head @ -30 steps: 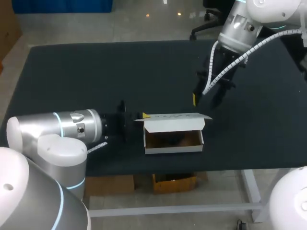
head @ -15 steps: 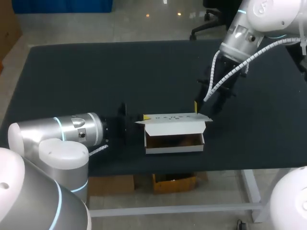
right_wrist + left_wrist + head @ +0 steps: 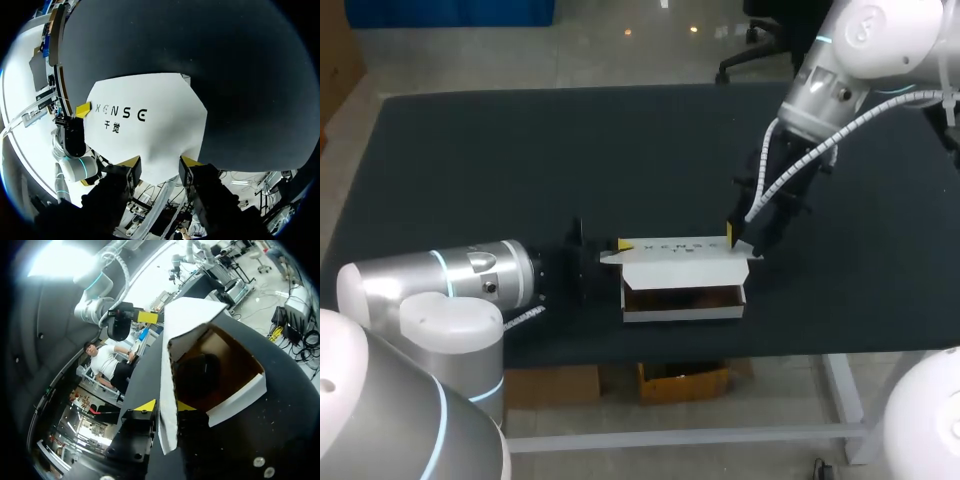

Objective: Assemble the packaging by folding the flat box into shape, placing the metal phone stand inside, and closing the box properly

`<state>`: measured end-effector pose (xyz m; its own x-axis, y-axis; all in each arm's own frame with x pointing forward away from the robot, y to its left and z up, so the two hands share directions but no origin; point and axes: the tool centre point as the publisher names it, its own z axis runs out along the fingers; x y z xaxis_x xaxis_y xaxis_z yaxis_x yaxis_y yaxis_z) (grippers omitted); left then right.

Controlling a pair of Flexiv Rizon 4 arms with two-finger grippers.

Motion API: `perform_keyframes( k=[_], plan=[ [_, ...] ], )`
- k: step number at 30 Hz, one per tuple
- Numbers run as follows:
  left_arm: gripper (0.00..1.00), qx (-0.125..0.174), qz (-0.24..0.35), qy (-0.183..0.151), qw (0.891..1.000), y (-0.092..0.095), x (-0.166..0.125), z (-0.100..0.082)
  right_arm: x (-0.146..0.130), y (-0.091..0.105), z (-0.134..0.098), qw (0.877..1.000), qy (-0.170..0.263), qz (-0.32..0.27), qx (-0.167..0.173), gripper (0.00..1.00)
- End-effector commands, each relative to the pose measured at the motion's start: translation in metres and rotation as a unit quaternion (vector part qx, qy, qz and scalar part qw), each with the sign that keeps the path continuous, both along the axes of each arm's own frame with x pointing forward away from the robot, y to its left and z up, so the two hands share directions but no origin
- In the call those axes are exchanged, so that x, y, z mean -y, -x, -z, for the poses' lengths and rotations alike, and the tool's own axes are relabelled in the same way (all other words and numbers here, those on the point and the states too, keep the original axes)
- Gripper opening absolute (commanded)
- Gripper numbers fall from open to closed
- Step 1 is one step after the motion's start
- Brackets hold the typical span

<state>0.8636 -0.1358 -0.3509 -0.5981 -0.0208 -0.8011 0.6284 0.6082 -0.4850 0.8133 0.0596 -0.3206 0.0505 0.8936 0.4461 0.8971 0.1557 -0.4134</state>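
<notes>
Head view only shows the box [image 3: 682,312] as a white carton near the table's [image 3: 470,170] near edge, open on top, inside too dark to read. My left wrist view looks straight into it: a dark phone stand [image 3: 197,375] sits in the brown interior (shape only, no detail). My right wrist view shows the printed lid [image 3: 150,130] face-on, which the other views don't.

My left claw [image 3: 615,245] is at the box's left end. In the wrist view both its yellow fingertips [image 3: 145,405] sit loosely on either side of the white end flap [image 3: 167,430], so it is not clamped on the box.

My right claw [image 3: 738,238] is at the lid's right end. Its fingers are apart, with the lid's edge just ahead of and between the tips [image 3: 131,161], not pinched.
</notes>
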Motion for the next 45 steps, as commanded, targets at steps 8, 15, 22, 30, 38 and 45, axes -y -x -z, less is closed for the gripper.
perform_keyframes(
  k=[8,15,22,30,38,45],
  plan=[
    [0.39,0.011,-0.004,0.015,1.000,0.005,-0.007,-0.004,0.000,0.000,0.006,1.000,-0.002,0.002,-0.005,0.44],
    [0.40,0.017,-0.011,0.019,1.000,0.012,-0.018,-0.010,0.002,0.000,0.007,1.000,-0.002,0.004,-0.006,0.44],
    [0.44,0.021,-0.026,0.000,0.999,0.028,-0.040,-0.010,0.002,0.000,0.010,1.000,-0.004,0.006,-0.006,0.44],
    [0.46,-0.008,-0.083,0.001,0.997,0.045,-0.072,-0.021,0.003,0.001,0.015,1.000,-0.006,0.010,-0.006,0.43],
    [1.00,-0.115,-0.145,0.017,0.983,0.052,-0.083,-0.049,0.003,0.002,0.018,1.000,-0.007,0.014,-0.003,0.43],
    [1.00,-0.227,-0.174,0.046,0.957,0.046,-0.078,-0.065,0.002,0.003,0.019,1.000,-0.005,0.016,0.001,0.42]
  ],
)
